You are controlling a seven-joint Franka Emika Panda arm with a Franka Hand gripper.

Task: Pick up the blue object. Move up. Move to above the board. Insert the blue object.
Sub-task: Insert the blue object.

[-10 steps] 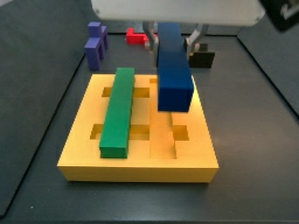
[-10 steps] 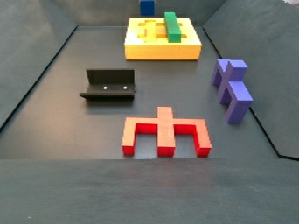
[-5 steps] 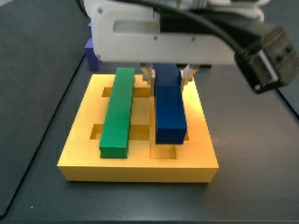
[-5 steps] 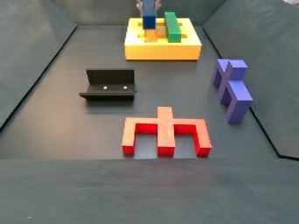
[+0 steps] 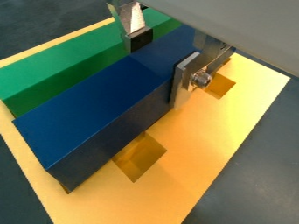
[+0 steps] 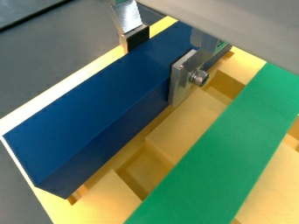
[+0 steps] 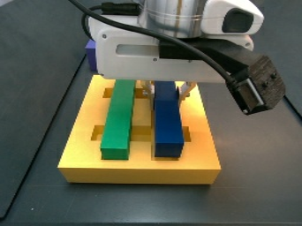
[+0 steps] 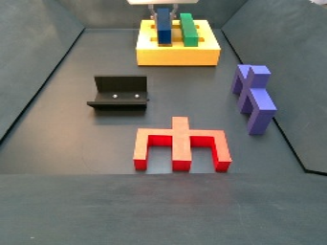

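Between my gripper (image 5: 162, 52) fingers, clamped near its middle, the long medium-blue rectangular bar (image 7: 169, 124) lies along a groove of the large yellow grooved board (image 7: 83, 159), beside the green bar (image 7: 118, 121). I'd press straight down, keeping it level and parallel, and release only once it seats.

pincer (image 8: 163, 13) on blue object (image 8: 163, 31) | board (image 8: 177, 55) | fixture (image 8: 119, 93)
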